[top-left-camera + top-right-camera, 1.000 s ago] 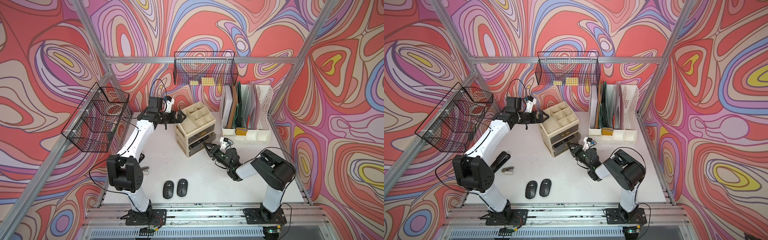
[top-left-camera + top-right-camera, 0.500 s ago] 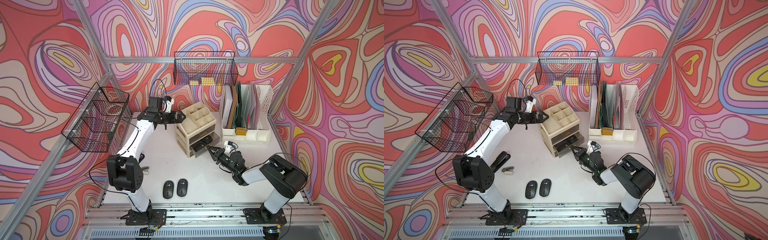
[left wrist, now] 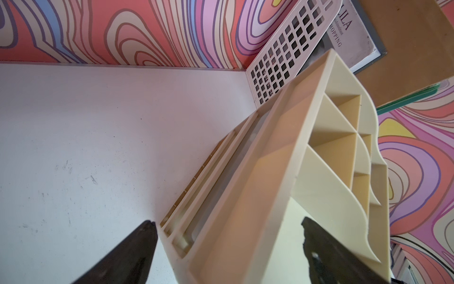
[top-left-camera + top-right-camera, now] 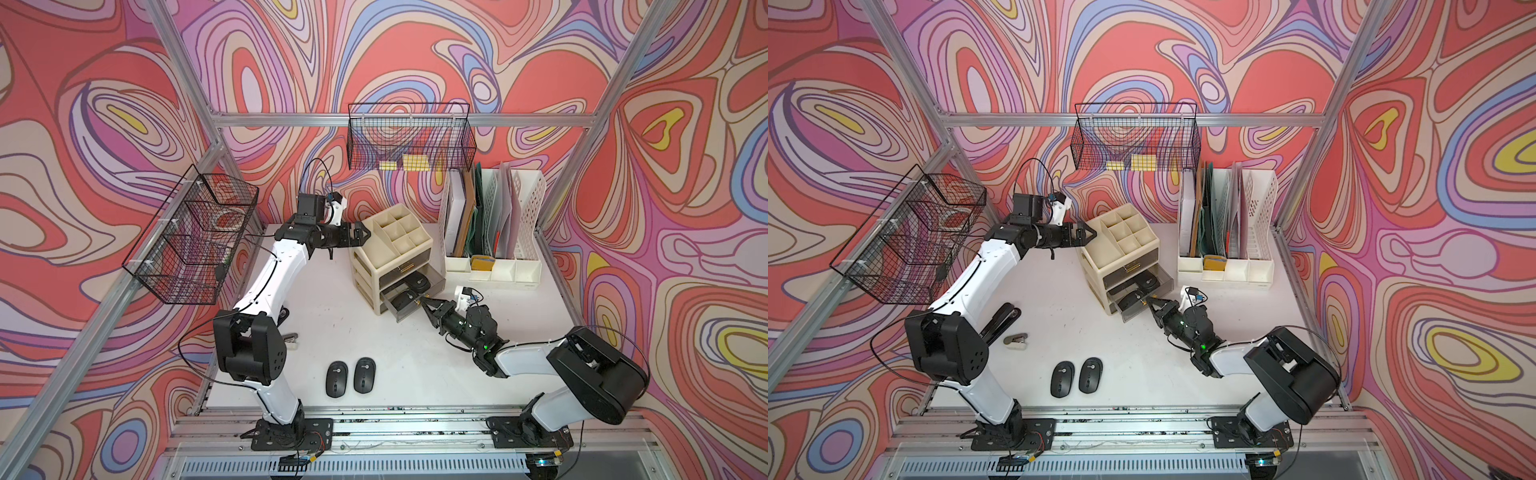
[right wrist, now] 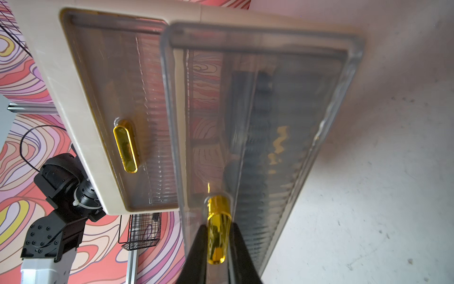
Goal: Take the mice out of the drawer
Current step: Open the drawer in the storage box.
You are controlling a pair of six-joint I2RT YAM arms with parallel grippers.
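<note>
Right claw (image 5: pixel 218 237) grips the handle (image 5: pixel 217 216); left claw (image 4: pixel 360 235) open astride organizer (image 4: pixel 376 249). Drawer (image 4: pixel 409 313) seems nearly out: overpulling would spill the mice (image 4: pixel 402 300).

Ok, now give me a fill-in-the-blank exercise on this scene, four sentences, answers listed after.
1. The right gripper is shut on the ____ handle of the pulled-out clear plastic drawer.
2. The clear drawer above it is ____.
3. ____ black oval computer mice lie side by side on the white table.
4. The left gripper is ____, straddling an upper edge of the cream plastic desk organiser.
Missing words: gold; shut; Two; open.
</note>
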